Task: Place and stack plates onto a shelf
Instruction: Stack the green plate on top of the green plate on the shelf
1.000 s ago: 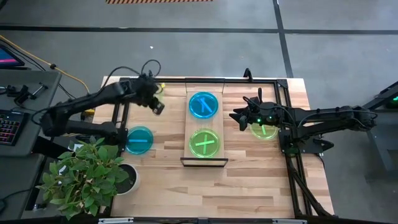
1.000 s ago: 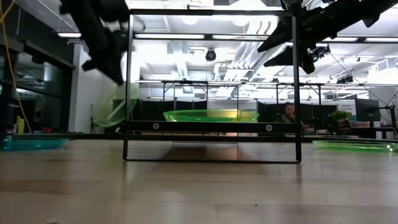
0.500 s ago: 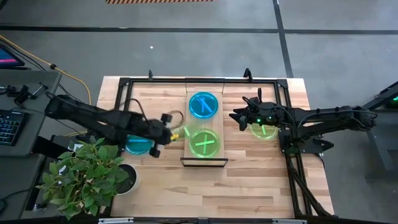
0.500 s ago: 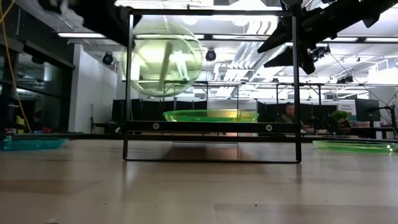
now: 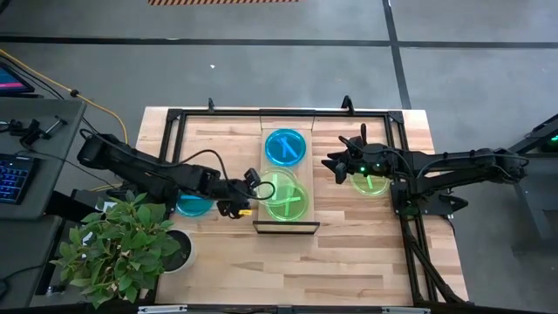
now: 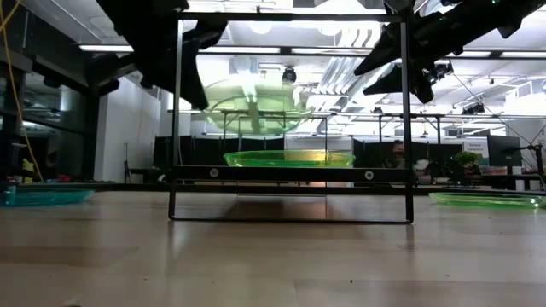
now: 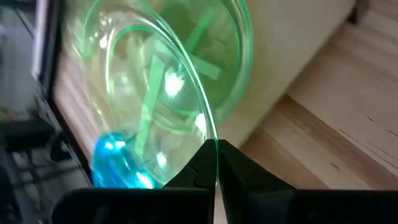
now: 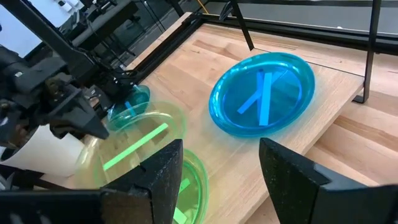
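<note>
- Under and just ahead of the left gripper (image 5: 247, 197) runs the shelf (image 5: 288, 222), its long axis going from the table's near side to the far side; a cyan plate (image 5: 285, 147) lies flat on the far half and a green stack (image 5: 291, 203) on the near half.
- Well off to the other side of the shelf, the right gripper (image 5: 334, 165) hangs with fingers spread and empty, beside a green plate (image 5: 371, 182) on the table.
- Behind the left gripper, toward its own arm, a cyan plate on the table (image 5: 193, 204) waits.
- Pinched by its rim in the left gripper's closed fingers is a lime-green plate (image 7: 155, 93); it hangs above the green stack, tilted rather than level, its stripe running away from the fingertips.
- Judging the step: this is the placing of a green plate onto the stack. The next move calls for levelling it, centring it over the stack, lowering, then releasing.
</note>
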Controlling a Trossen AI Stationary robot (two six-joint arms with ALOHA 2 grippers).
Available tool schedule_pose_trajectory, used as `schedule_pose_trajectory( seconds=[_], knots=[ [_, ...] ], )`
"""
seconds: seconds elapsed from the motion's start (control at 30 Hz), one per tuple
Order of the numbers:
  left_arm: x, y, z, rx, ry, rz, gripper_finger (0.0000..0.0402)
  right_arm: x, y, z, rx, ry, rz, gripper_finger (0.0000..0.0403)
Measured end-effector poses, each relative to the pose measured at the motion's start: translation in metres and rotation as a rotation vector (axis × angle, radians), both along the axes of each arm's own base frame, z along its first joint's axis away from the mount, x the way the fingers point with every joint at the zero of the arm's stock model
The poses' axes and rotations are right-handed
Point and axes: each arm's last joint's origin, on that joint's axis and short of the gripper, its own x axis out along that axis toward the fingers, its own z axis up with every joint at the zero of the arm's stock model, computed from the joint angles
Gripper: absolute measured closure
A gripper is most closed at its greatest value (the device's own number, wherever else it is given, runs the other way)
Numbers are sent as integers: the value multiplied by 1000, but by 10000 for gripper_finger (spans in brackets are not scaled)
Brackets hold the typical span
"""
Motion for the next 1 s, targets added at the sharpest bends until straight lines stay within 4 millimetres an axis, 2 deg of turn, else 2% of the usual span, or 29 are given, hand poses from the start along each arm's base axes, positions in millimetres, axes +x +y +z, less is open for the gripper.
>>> schedule_pose_trajectory(
  seconds=[0.2,0.53,1.0],
  knots=[
    [7,-4,-1,-29,-21,-102,401,0,0,0,0,3,0,206],
    [15,-6,-15,-79,14,-84,391,-1,0,-2,1,18,0,206],
    [26,-9,-9,-132,-124,-74,298,-1,0,-2,3,24,-1,206]
  ],
)
